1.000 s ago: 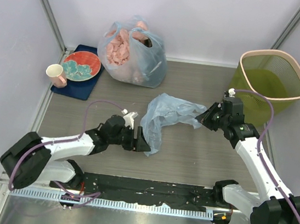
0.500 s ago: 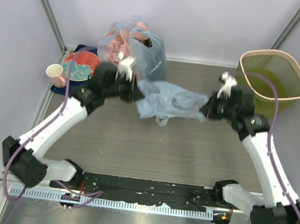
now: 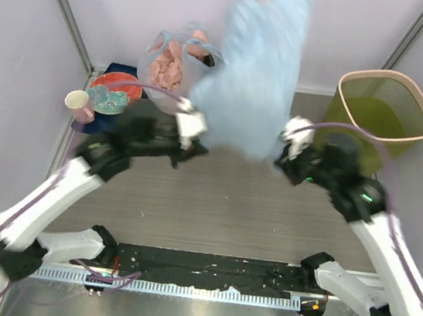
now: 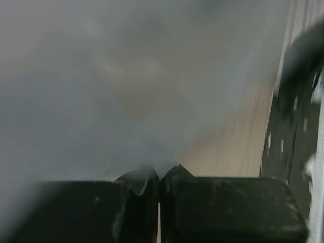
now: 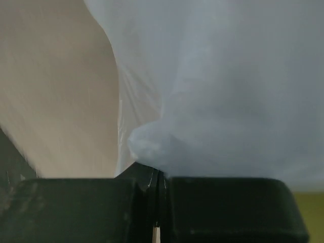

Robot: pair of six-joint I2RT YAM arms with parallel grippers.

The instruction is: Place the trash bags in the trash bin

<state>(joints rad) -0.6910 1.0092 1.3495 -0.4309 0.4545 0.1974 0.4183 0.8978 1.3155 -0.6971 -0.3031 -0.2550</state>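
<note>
Both of your arms have lifted and swung toward the back wall since a second ago. The trash bag (image 3: 258, 71), which then lay crumpled on the table (image 3: 228, 207) between them, now stands up as a tall, motion-blurred sheet of pale blue. It rises above and beyond the two grippers and is stretched from one to the other. Your left gripper (image 4: 158, 174) had its jaws apart a second ago; now they are pressed together, with a small tuft of the blue film pinched at their tips, and the rest of the film fogs almost the whole of that wrist view. Your right gripper (image 5: 156, 177) is likewise clamped on the bag. Its jaws meet with only a hairline between them, and a bunched fold of plastic swells just above the tips and spreads up and to the right. The trash bin (image 3: 385, 111) stands upright beyond your right gripper and off to its right, apart from it, and the bag has not reached it. Beyond your left gripper, partly hidden behind the raised film, sits the knotted bag (image 3: 169, 67) with pink lumps inside. Further to that gripper's left are a plate (image 3: 113, 92) and a cup (image 3: 79, 106), both where they were a second ago.
</note>
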